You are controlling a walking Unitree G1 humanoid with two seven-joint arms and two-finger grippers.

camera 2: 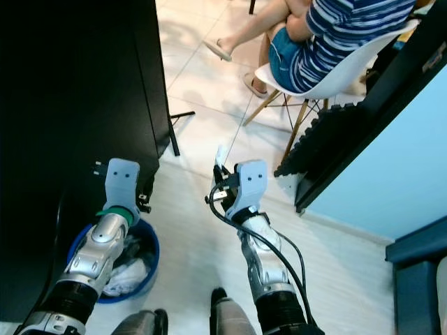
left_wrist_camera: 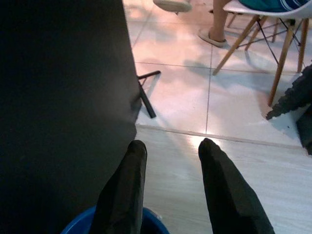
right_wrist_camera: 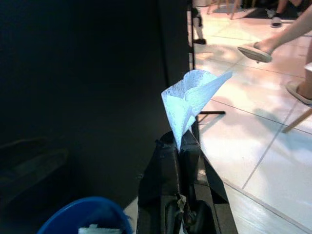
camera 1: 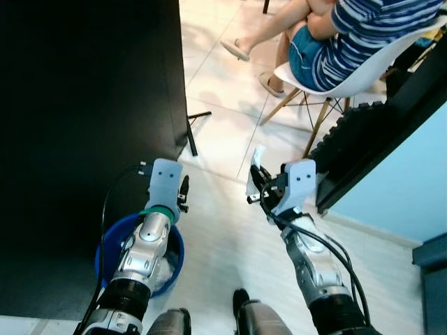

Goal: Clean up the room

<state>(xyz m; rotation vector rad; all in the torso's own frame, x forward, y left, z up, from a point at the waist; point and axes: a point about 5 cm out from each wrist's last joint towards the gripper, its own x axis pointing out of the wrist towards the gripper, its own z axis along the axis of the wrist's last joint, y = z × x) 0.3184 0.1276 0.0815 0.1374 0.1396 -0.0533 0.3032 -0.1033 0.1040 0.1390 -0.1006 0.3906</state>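
My right gripper point(camera 1: 255, 183) is shut on a crumpled white paper tissue point(right_wrist_camera: 191, 100), which sticks up from between its fingers point(right_wrist_camera: 168, 161). It hangs above the floor, to the right of a blue bin point(camera 1: 112, 241) that holds white crumpled paper point(camera 2: 129, 273). My left gripper point(left_wrist_camera: 168, 151) is open with nothing between its fingers, and it hovers over the far rim of the blue bin point(left_wrist_camera: 78, 225), close to a tall black cabinet point(camera 1: 91, 105).
A person in a striped shirt point(camera 1: 363, 28) sits on a white chair point(camera 1: 349, 77) with wooden legs ahead on the right. A black ridged mat point(camera 1: 349, 136) leans by a dark panel at a light blue wall. Pale tile and wood floor lies between.
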